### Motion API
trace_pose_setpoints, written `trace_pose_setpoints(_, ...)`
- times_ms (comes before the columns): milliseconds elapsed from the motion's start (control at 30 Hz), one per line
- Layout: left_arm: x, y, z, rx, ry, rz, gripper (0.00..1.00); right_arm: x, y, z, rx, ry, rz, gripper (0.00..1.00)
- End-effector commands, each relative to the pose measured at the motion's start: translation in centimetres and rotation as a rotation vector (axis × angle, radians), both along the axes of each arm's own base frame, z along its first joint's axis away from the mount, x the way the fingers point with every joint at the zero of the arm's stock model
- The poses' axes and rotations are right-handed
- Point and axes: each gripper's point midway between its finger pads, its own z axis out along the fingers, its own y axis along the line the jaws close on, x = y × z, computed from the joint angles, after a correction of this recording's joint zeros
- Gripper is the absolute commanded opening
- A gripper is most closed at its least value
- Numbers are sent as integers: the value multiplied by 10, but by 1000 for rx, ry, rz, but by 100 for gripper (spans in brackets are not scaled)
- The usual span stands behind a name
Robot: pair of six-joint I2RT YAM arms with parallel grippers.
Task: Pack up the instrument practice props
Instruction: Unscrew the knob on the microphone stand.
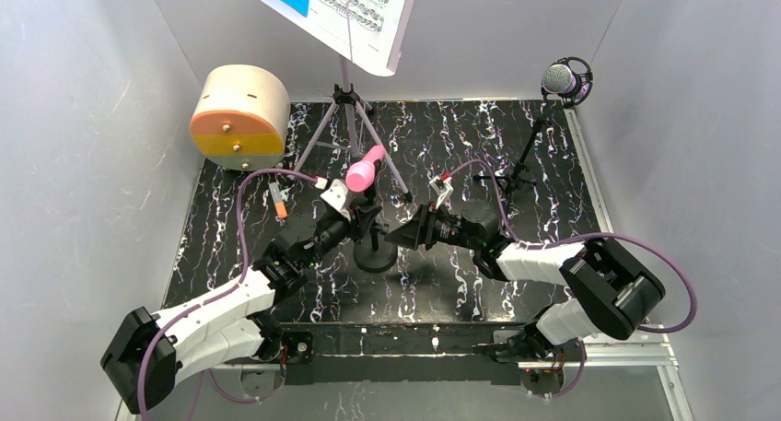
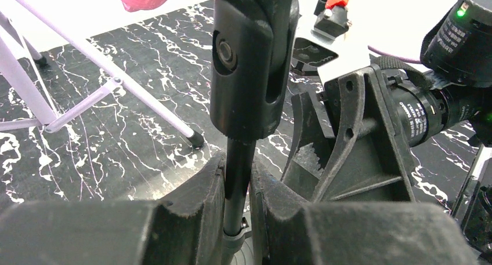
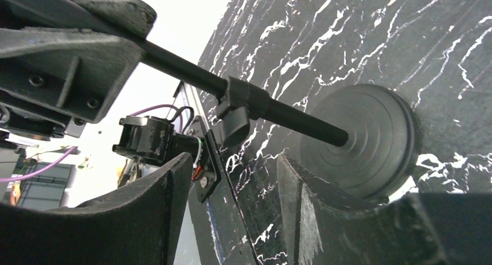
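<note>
- The pink mic [image 1: 365,169] sits tilted on top of a thin black pole [image 2: 237,172], mid-table, just in front of the music stand [image 1: 346,76] legs.
- The left wrist view catches only the mic's lower edge, washed out. The sheet music [image 1: 341,6] is cut off at the top.
- The left gripper [image 2: 237,187] reaches in high and pinches the pole above its round base [image 3: 362,140].
- The right gripper [image 3: 235,172] lies near level opposite it, fingers spread beside the pole and holding nothing.

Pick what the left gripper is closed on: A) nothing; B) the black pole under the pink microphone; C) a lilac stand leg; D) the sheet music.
B: the left wrist view shows the left gripper pressed against both sides of the black pole.
</note>
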Motion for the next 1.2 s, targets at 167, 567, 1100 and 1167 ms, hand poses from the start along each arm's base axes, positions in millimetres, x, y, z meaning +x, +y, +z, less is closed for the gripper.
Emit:
trace_pose_setpoints(167,-15,-12,-23,39,87,-98,0,11,14,40,132,-55,44,59)
trace_pose_setpoints(567,-17,-17,-21,32,88,-124,0,7,15,36,152,-59,84,39)
trace_pose_setpoints(1100,-22,-28,-28,31,134,-181,0,16,6,10,-80,-566,176,1)
trace_pose_setpoints(1167,-23,-29,-29,31,139,-185,0,18,3,6,-122,-655,191,1)
